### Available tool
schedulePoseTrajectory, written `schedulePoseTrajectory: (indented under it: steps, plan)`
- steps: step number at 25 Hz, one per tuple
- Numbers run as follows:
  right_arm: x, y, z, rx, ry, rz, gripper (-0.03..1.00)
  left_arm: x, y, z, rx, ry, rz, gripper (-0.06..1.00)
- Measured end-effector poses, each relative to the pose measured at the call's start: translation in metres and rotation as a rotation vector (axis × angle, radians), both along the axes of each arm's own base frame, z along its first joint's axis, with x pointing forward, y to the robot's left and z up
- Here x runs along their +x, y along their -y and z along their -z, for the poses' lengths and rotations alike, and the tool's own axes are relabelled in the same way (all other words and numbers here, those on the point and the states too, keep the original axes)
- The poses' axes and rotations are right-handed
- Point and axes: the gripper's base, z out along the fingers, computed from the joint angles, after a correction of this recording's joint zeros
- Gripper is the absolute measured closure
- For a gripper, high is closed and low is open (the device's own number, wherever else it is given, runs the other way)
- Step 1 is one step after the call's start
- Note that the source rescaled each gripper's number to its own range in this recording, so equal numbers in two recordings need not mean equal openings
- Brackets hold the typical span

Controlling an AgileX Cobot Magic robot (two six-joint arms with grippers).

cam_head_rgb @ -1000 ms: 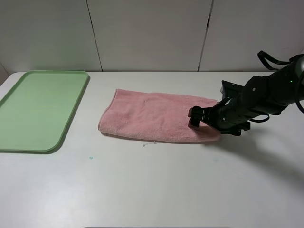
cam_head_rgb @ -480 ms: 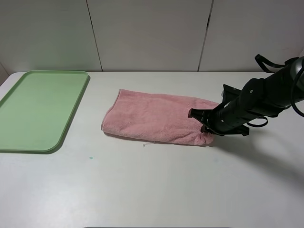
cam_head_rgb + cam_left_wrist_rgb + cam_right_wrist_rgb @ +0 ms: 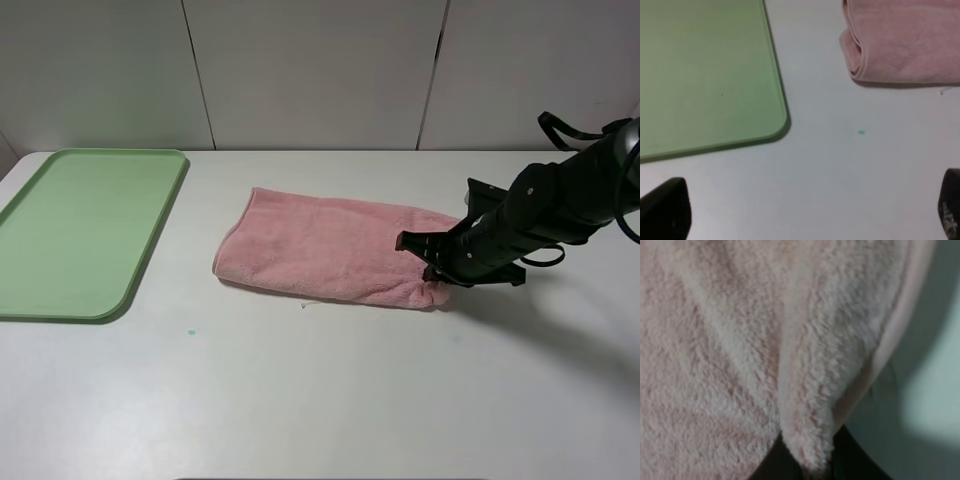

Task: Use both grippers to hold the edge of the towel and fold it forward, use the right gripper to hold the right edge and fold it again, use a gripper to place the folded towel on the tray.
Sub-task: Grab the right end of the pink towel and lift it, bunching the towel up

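Pink towel (image 3: 330, 250) lying folded on the bench (image 3: 320, 400), your right pincer (image 3: 428, 268) pinching its right end, left pincer (image 3: 806, 207) hanging spread.

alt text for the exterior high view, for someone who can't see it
A black right gripper pinches the right end of a folded pink towel on a white table. A green tray lies at the far left, apart from the towel.

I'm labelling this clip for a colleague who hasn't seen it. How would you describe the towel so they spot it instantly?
On the white table, look right of the green tray, near the middle. A pink towel lies there folded into a long strip, its right end pinched by the right gripper. It is the only soft, fuzzy thing on the table.
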Motion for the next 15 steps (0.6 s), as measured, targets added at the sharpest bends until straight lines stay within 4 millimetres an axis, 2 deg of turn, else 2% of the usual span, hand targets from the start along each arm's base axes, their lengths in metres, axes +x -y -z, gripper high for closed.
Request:
schedulePoseTrajectory:
  steps: [7,15]
  plan:
    - [-0.004,0.015,-0.028,-0.009,0.000,-0.051,0.91,0.000,0.000,0.000,0.000,0.000,0.000,-0.05]
    - [-0.007,0.045,-0.061,-0.043,0.024,-0.056,0.91,0.000,0.000,0.000,0.000,0.000,0.000,-0.05]
